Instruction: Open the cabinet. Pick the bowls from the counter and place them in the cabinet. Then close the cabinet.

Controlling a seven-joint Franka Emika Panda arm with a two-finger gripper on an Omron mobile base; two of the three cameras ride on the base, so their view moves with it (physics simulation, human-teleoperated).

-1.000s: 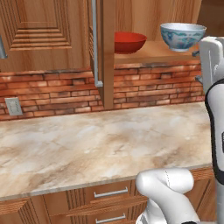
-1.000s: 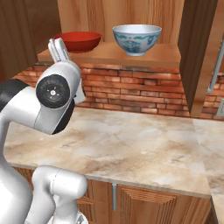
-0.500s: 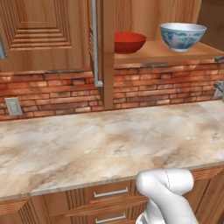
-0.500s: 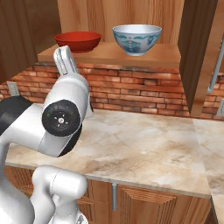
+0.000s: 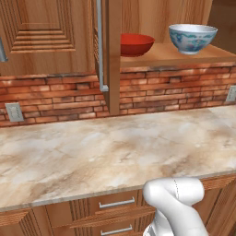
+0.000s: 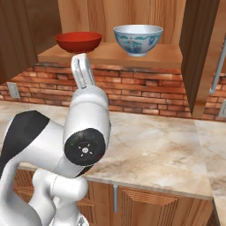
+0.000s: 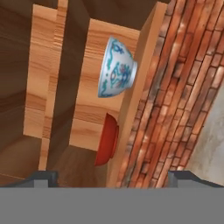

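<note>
The cabinet stands open, its left door (image 5: 46,37) swung aside and its right door (image 6: 198,44) edge-on. On its shelf (image 5: 184,54) the red bowl (image 5: 135,44) (image 6: 78,41) sits left of the white-blue bowl (image 5: 192,38) (image 6: 137,39). Both bowls also show in the hand view, white-blue (image 7: 114,68) and red (image 7: 108,144). My gripper (image 6: 82,64) (image 7: 113,179) points up in front of the shelf, below the red bowl and apart from it. It is open, its fingertips (image 7: 43,177) wide apart with nothing between them. The counter (image 5: 115,147) lies bare below.
A brick backsplash (image 5: 161,92) runs behind the counter, with an outlet (image 5: 14,111) at the left. Long silver bar handles (image 5: 99,46) (image 6: 219,62) stick out from the door edges. Drawers (image 5: 115,203) sit under the counter's front edge.
My arm has drawn back from the shelf, moving right and down in the right base view and leaving the right edge of the left base view. Both bowls stay on the shelf.
</note>
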